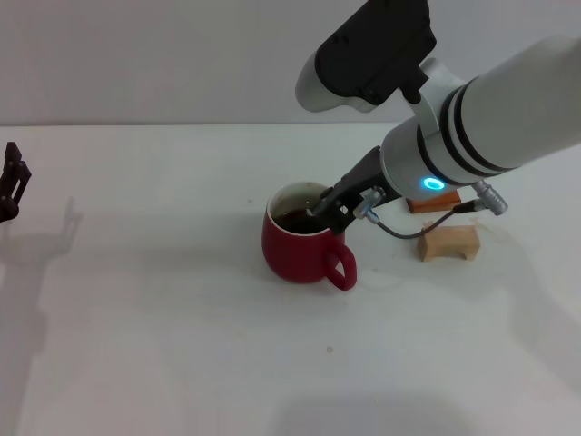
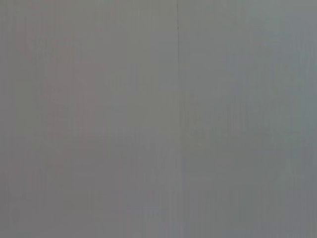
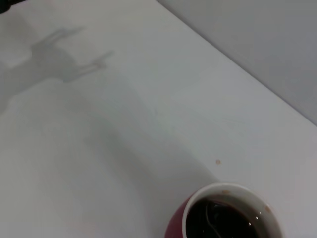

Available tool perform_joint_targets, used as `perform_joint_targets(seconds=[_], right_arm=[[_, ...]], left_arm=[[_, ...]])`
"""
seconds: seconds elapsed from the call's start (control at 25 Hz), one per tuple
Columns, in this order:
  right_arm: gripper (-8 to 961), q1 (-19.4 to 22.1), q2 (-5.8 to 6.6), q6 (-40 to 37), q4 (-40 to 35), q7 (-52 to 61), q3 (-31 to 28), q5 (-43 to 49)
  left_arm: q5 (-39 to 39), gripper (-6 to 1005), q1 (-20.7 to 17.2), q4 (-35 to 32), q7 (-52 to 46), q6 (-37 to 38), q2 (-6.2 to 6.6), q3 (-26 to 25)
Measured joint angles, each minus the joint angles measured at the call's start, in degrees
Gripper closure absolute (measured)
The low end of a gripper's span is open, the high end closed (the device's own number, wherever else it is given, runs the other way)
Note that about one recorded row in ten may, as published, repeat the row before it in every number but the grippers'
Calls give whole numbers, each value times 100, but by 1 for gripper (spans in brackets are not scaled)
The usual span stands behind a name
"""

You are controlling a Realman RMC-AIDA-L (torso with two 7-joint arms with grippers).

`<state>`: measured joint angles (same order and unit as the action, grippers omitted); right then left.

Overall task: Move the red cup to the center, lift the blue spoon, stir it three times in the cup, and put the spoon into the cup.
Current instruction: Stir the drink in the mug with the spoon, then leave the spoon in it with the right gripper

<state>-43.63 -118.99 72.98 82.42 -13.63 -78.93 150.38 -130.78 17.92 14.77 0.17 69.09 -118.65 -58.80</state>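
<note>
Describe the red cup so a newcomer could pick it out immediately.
On the white table, look near the middle, under the right claw. The red cup is squat, dark red, white inside, holding dark liquid; unlike the wooden block beside it, it's rounded with a loop handle.

A flat grey surface [image 2: 99, 124] fills the left wrist view. One thin dark vertical line [image 2: 178, 20] runs down it.

place: lab-like test bench | evidence: bare white table [image 1: 163, 345], plain grey wall [image 1: 163, 54]
</note>
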Motion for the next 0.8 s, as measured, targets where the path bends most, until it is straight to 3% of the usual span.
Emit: perform_joint_targets(seconds=[0.8], right_arm=[[822, -23, 24, -139, -228, -8, -201, 194]], left_arm=[[3, 157, 27, 0, 0, -27, 9, 0]])
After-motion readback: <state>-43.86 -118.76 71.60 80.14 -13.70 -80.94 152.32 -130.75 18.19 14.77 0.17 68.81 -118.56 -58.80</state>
